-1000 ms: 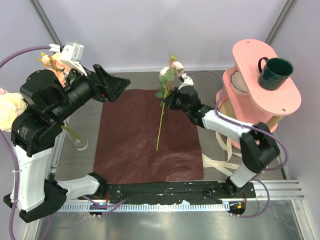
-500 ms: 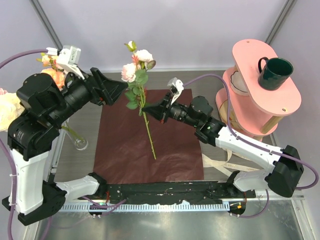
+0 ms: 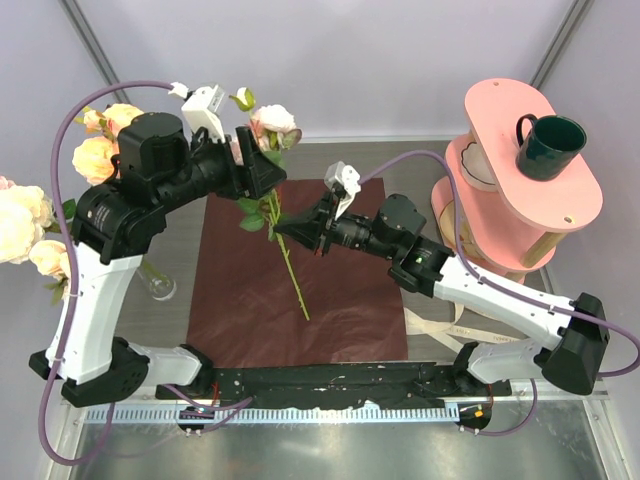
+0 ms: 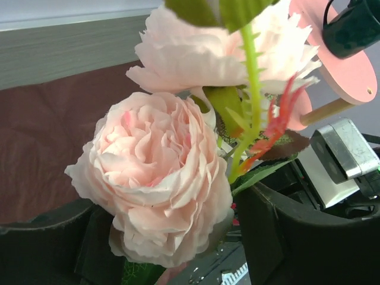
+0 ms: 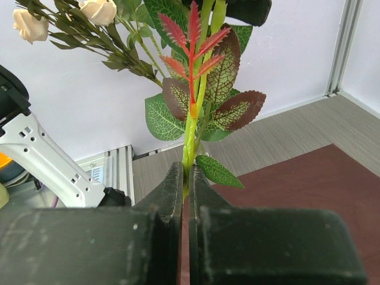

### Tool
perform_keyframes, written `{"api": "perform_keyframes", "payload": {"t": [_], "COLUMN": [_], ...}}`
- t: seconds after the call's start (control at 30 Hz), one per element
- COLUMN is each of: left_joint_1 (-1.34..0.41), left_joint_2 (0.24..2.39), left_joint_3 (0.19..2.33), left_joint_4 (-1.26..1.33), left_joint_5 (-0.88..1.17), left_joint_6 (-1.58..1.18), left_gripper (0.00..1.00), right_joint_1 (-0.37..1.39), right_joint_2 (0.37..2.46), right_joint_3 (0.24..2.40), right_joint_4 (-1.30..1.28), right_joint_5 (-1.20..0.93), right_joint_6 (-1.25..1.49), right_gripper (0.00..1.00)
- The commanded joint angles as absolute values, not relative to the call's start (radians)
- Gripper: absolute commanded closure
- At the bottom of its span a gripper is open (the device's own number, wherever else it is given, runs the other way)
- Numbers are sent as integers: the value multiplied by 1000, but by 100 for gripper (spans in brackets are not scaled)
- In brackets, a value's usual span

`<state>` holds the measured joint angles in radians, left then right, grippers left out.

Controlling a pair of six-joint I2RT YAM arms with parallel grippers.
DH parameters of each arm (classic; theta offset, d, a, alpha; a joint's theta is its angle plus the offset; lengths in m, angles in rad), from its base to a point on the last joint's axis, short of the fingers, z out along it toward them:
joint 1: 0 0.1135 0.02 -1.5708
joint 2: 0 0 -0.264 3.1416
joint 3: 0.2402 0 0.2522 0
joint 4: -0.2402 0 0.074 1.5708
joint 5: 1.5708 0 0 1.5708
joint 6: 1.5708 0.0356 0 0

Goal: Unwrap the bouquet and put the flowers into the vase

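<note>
1. Above the dark red wrapping paper (image 3: 340, 290), spread flat on the table, I held one rose spray (image 3: 293, 278) in the air. The right gripper (image 3: 283, 228) was clamped on its green stem below the leaves, the jaws pressed together on it in the right wrist view.
2. The left gripper (image 3: 258, 160) had its jaws apart, one on each side of the pink bloom (image 4: 160, 184), and I saw nothing gripped between them.
3. I judged the step in hand to be a handover from right to left. To do it well, I would bring the left jaws down off the petals onto bare stem between the blooms and the right gripper. I would close there and only then release the right. A grip on the bloom would crush it and leave the stem's tip uncontrolled.
4. In the top view the spray's long axis ran from the blooms at the far left to the cut end (image 3: 305, 316), which pointed toward the near edge and slightly right. The spray was tilted, not flat. I could not tell whether the tip touched the paper.
5. The clear glass vase (image 3: 160, 288) sat just off the paper's left edge, beside the left arm. The cut end pointed away from it, so the spray would need swinging left and righting over the mouth.
</note>
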<state>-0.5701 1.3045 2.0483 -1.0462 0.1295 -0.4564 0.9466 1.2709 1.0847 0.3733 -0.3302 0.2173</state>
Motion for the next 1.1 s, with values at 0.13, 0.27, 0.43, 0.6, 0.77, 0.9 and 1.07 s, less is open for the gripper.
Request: {"api": "perform_keyframes", "payload": {"t": [0.13,0.27,0.43,0.6,0.77,0.9,1.07], "left_joint_1": [-574,-572,-572,-572,-574,-574,-572], "left_joint_2": [1246,1239,1217,1177,1092,1045,1010], "left_joint_3": [1996,2000,2005,2167,2243,2278,2310], "left_joint_4": [-947,-942,-931,-1017,-1048,-1084,-1135], "left_joint_5": [172,187,155,24,-127,-182,-278], "left_joint_6": [-488,-488,-480,-312,-148,10,139], "left_gripper": [53,74,95,100,100,100,100], "right_joint_1": [963,963,965,963,957,946,933], "right_joint_2": [1218,1212,1201,1157,1059,1023,1012], "right_joint_3": [1124,1117,1124,1117,1043,1006,971], "right_joint_4": [403,405,400,322,295,281,261], "right_joint_5": [-319,-318,-223,78,343,390,393], "right_joint_6": [179,179,225,265,290,293,311], "right_gripper": [99,99,64,22,12,11,11]}}
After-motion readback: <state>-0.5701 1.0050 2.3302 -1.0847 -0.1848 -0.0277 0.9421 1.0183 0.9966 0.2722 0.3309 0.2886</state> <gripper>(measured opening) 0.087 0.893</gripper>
